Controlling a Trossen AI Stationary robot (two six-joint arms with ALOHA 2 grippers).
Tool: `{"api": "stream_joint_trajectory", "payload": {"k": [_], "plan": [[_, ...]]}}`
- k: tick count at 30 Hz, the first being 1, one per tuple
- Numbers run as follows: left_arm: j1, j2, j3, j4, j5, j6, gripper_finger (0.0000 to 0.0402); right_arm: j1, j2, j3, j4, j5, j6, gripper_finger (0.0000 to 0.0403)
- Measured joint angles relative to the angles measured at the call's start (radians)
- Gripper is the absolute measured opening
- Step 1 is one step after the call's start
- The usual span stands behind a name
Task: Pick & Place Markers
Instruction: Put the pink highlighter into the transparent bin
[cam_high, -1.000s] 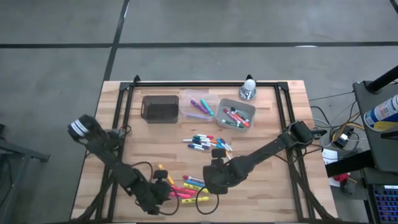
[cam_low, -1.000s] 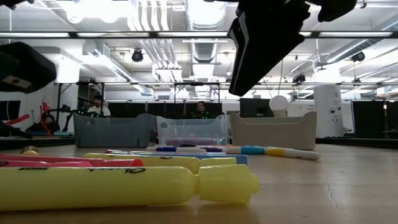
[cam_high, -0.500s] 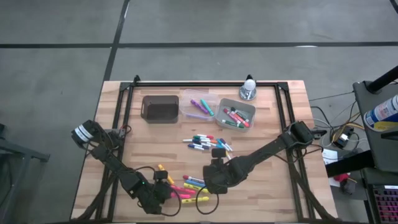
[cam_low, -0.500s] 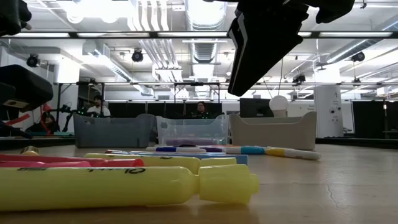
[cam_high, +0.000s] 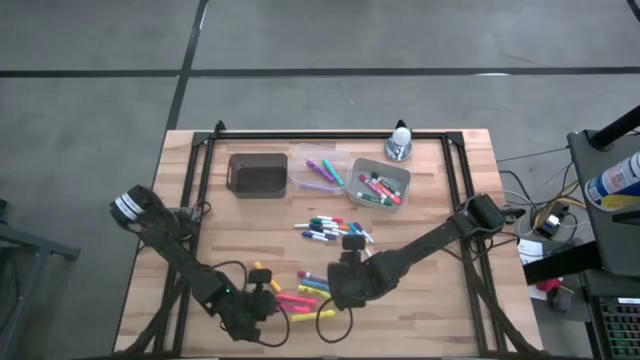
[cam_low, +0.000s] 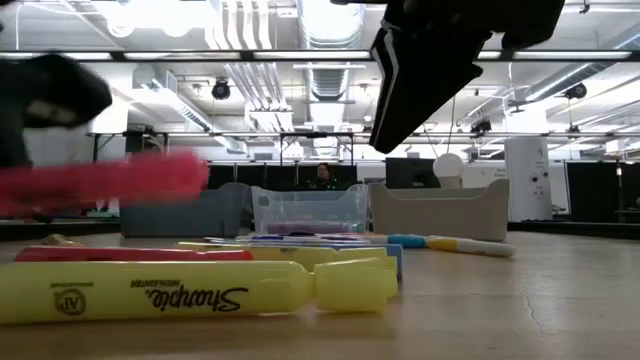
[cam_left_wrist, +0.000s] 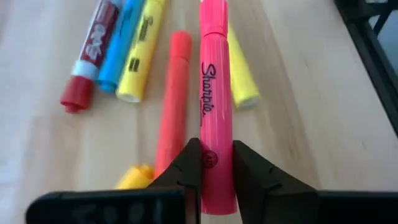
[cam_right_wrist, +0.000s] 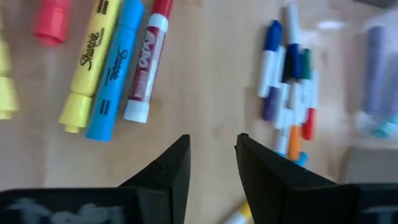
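Note:
Neon markers (cam_high: 312, 292) lie loose near the table's front edge, and small white-bodied markers (cam_high: 330, 228) lie in a cluster toward the middle. My left gripper (cam_high: 262, 300) is shut on a pink marker (cam_left_wrist: 214, 93), held above an orange marker (cam_left_wrist: 177, 93) and a yellow one (cam_left_wrist: 241, 74) that lie flat on the wood. In the low view the pink marker (cam_low: 100, 180) shows blurred, up off the table. My right gripper (cam_right_wrist: 212, 155) hovers open over bare wood between the two groups, with nothing between its fingers. My left gripper pinches the pink marker between its two fingers (cam_left_wrist: 189, 165), on the barrel's sides close to its near end (cam_left_wrist: 216, 140). The marker runs forward along the line of the fingers, which slant down. It is lifted clear of the table, about level.
Along the far side stand a dark bin (cam_high: 257, 173), a clear bin (cam_high: 318, 170) with purple and green markers, and a grey bin (cam_high: 379, 186) holding several markers. A small white-topped object (cam_high: 400, 140) sits at the far edge. Black frame rails (cam_high: 195, 190) line both sides.
My left gripper has taken hold of the pink marker and raised it off the table; it lay among the neon markers before. The big yellow marker at the front of the low view has rolled and shifted a little, its label now showing. My right gripper has kept still.

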Motion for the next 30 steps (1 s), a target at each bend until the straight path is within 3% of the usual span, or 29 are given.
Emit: {"api": "stream_joint_trajectory", "payload": {"k": [7,14,21,30], "plan": [[0.051,-0.131,0.009,-0.106,-0.105,0.089,0.006,0.0,-0.005,0.0,-0.08,0.073,0.068,0.0101],[0.205,-0.259,0.007,-0.178,-0.128,0.218,0.006,0.001,-0.005,0.0,-0.088,0.073,0.075,0.0084],[0.452,-0.345,0.006,-0.191,-0.042,0.362,0.0061,0.009,-0.005,0.0,-0.087,0.071,0.076,0.0069],[0.869,-0.362,0.015,-0.169,0.086,0.496,0.0062,0.015,-0.005,-0.004,-0.085,0.071,0.076,0.0065]]}}
